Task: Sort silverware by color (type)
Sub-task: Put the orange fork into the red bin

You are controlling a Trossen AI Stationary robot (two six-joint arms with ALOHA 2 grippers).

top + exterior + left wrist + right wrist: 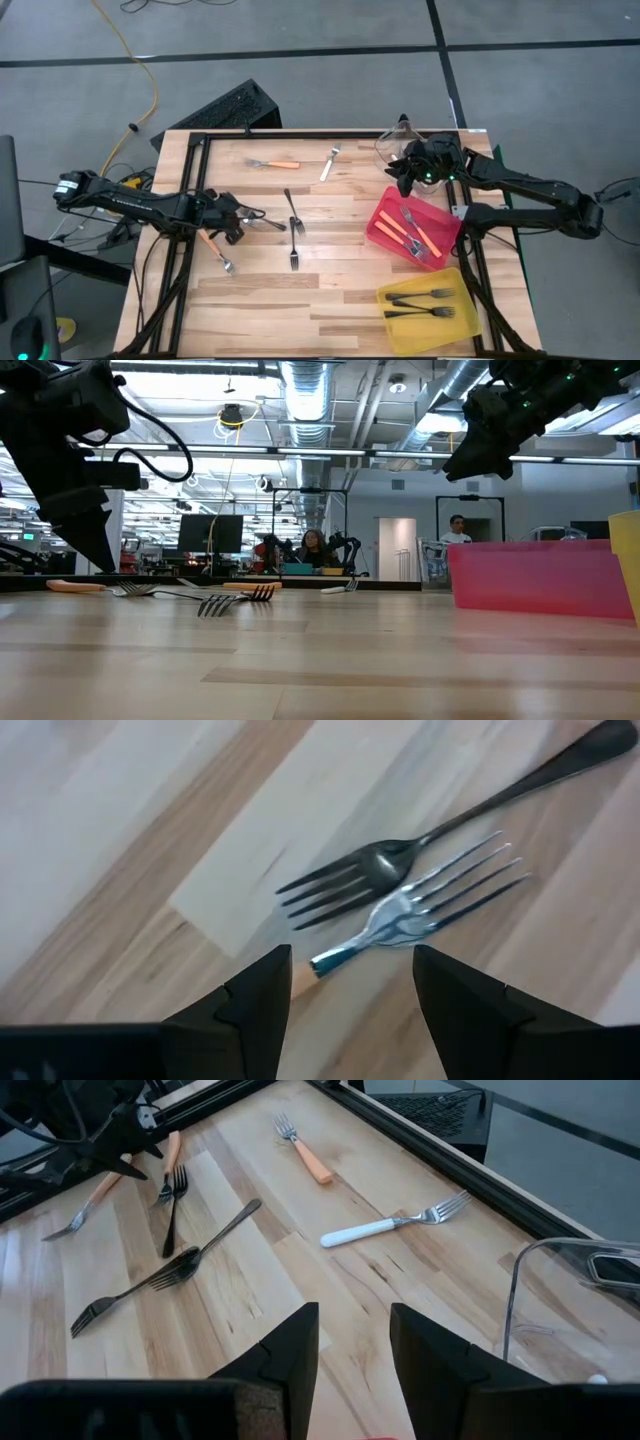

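Here the left gripper sits low over the left side of the bench, its fingers apart, with the metal head of an orange-handled fork lying just beyond them, overlapping the tines of a black fork. Another orange-handled fork lies just beside that gripper, nearer the front edge. Toward the middle, a second black fork lies close to the first. Near the back edge rest one more orange-handled fork and a white-handled fork, a little apart. Further right, the right gripper hovers above the back right of the bench, next to a clear bin, fingers apart and holding nothing. In front of it the red bin holds orange-handled forks, and the yellow bin at the front right holds black forks
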